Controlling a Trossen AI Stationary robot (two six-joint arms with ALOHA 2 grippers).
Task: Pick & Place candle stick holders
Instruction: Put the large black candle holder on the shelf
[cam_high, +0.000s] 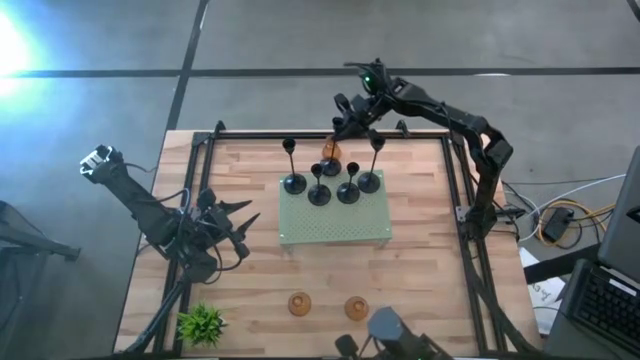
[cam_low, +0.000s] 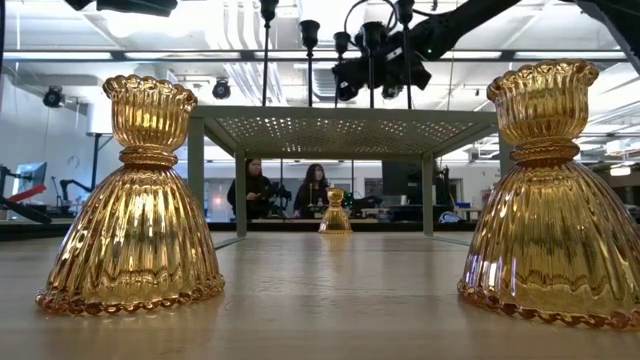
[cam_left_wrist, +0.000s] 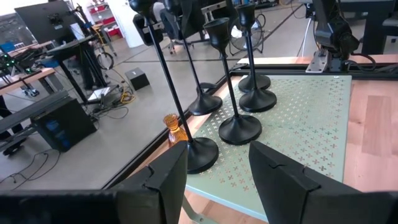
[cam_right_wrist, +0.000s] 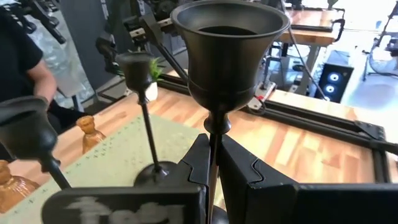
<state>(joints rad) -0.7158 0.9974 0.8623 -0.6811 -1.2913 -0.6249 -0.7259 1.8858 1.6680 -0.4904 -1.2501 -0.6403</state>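
Note:
Several black holders (cam_high: 348, 192) with thin stems stand by their round bases on a green perforated stand (cam_high: 300, 228) at the table's middle; they also show in the left wrist view (cam_left_wrist: 239, 127). One amber holder (cam_high: 331, 151) stands on the table behind the stand, and two amber holders (cam_high: 299, 302) (cam_high: 355, 307) stand near the front edge. My right gripper (cam_high: 347, 127) is over the stand's far edge, shut on a black holder (cam_right_wrist: 227, 43). My left gripper (cam_high: 238, 222) is open and empty, left of the stand. My right gripper pinches the black holder's thin stem (cam_right_wrist: 213, 132) just below its cup, between its two fingers. The fingers come slanting from the table's far right and lie across the stem. The holder stays upright; the gripper hides whether its base rests on the stand.
A small green plant (cam_high: 202, 322) sits at the near left corner. A black frame rail (cam_high: 330, 134) runs along the table's edges. The stand is raised on legs (cam_low: 240, 180). People stand in the room beyond the table (cam_low: 258, 190).

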